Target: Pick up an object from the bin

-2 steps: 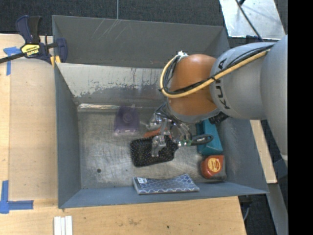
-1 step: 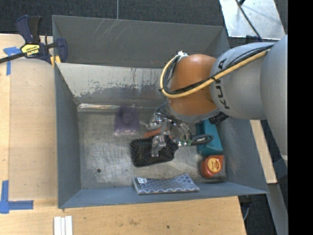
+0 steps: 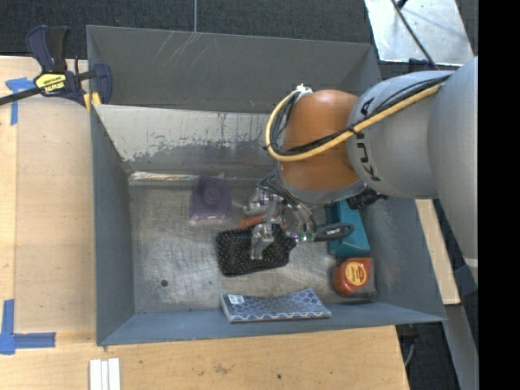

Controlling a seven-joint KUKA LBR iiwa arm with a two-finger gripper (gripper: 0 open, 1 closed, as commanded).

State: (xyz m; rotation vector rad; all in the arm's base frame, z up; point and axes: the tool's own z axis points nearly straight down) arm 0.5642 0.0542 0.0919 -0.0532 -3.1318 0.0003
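In the middle of the bin (image 3: pixel 112 218), the pincer (image 3: pixel 265 239) hangs over a black mesh pouch (image 3: pixel 234 255); I cannot tell whether it is clenched.

purple block (image 3: pixel 210 198), patterned pad (image 3: pixel 276 305), maybe tape measure (image 3: pixel 353 275)

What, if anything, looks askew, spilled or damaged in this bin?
Nothing looks spilled or broken. The purple block, the black mesh pouch under the hand and the orange tape measure lie loose and apart. Only the blue patterned pad sits slightly crooked along the near wall.
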